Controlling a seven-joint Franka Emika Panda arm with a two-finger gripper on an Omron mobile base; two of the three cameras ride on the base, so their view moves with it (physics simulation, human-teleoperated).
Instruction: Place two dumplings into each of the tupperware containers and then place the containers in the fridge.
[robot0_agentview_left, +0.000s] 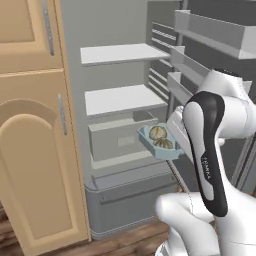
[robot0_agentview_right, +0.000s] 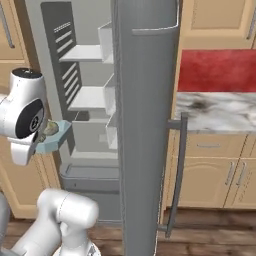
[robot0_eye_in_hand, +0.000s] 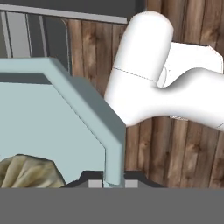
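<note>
My gripper (robot0_eye_in_hand: 110, 182) is shut on the rim of the small light blue tupperware container (robot0_agentview_left: 152, 145), holding it level in front of the open fridge (robot0_agentview_left: 107, 30). Two dumplings (robot0_agentview_left: 157, 132) lie inside it, one behind the other. In the right base view the container (robot0_agentview_right: 56, 140) juts out from behind my wrist toward the fridge interior, with a dumpling (robot0_agentview_right: 50, 129) showing in it. The hand view has the container's wall (robot0_eye_in_hand: 94, 109) close up and one dumpling (robot0_eye_in_hand: 28, 171) at lower left. The container hangs at drawer height, just outside the shelves. The larger white container is out of view.
White shelves (robot0_agentview_left: 122, 97) and a grey drawer (robot0_agentview_left: 117, 137) line the fridge. Its open door (robot0_agentview_right: 145, 100), with racks (robot0_agentview_left: 210, 32) and a long handle (robot0_agentview_right: 175, 175), stands to my right. Tan cabinets (robot0_agentview_left: 30, 150) flank the left; a marble counter (robot0_agentview_right: 215, 110) lies beyond the door.
</note>
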